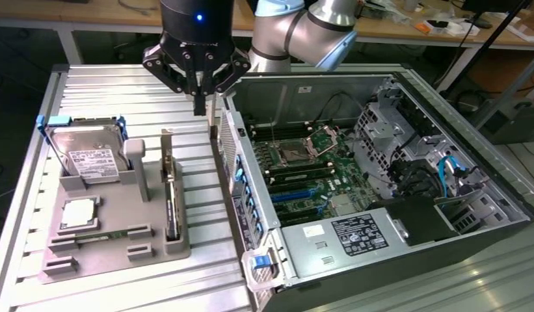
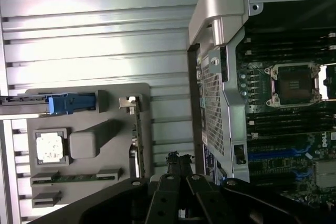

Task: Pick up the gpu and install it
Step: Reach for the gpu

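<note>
While your gripper hangs over the ribbed table, you can see its fingers pressed together with nothing between them. It sits just off the upper corner of the open computer case, between the case wall and the far end of the grey holder. The gpu stands on its edge in the holder's slot on the side closest to the case, untouched and apart from the fingertips. In the wrist view you see the gpu upright in that slot, just beside the gripper. The hard drive leans in the holder's other end, with a processor chip and a memory stick lying nearby.
</note>
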Motion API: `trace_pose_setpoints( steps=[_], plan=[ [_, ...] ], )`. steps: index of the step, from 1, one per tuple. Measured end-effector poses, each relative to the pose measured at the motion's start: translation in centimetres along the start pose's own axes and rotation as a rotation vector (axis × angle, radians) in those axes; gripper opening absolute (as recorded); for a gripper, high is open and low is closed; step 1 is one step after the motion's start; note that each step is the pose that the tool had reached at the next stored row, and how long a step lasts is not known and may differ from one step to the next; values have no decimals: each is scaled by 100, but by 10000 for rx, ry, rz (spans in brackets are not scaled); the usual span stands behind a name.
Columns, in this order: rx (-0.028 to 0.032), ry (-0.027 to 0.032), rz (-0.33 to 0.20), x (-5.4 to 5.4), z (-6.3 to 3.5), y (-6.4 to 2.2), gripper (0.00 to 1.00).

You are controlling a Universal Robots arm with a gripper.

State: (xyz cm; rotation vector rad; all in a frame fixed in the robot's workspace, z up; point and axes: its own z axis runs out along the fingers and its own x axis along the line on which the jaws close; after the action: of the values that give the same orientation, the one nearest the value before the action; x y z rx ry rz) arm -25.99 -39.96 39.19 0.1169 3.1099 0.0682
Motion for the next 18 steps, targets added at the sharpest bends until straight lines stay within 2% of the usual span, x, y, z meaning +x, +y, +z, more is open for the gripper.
trace_pose_setpoints(
  steps=[18],
  plan=[
    [0, 0, 0, 139, -2, -10, 11]
  ],
)
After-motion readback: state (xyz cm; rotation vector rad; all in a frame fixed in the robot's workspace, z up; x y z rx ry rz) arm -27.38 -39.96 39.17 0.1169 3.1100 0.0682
